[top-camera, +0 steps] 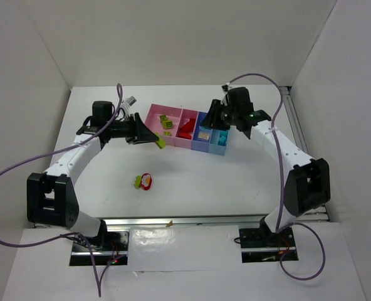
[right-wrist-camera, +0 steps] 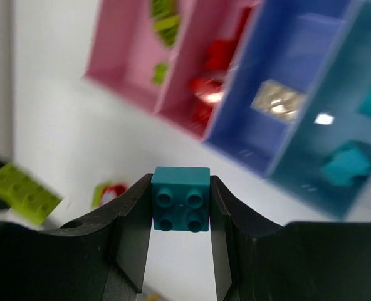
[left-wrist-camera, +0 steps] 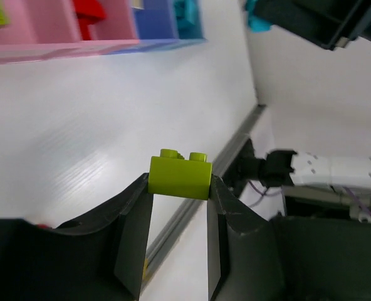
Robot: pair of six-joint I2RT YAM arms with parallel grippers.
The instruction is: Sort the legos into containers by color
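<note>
My left gripper [top-camera: 158, 142] is shut on a lime green lego [left-wrist-camera: 180, 174], held above the table just left of the containers [top-camera: 192, 145]. My right gripper [top-camera: 212, 116] is shut on a teal lego [right-wrist-camera: 180, 199], held above the blue bin [right-wrist-camera: 286, 37]. The four joined bins run from left to right. The first pink bin [top-camera: 154, 115] holds lime legos [top-camera: 165, 121]. The second pink bin [top-camera: 180, 143] holds red legos [top-camera: 186, 128]. The blue bin [top-camera: 199, 148] holds a pale scrap [right-wrist-camera: 278, 100]. The light blue bin [top-camera: 217, 152] holds teal legos [right-wrist-camera: 345, 164].
A lime and a red lego [top-camera: 143, 182] lie together on the table in front of the bins; they also show blurred in the right wrist view [right-wrist-camera: 108, 191]. White walls enclose the table on the left, back and right. A metal rail [top-camera: 185, 221] runs along the near edge.
</note>
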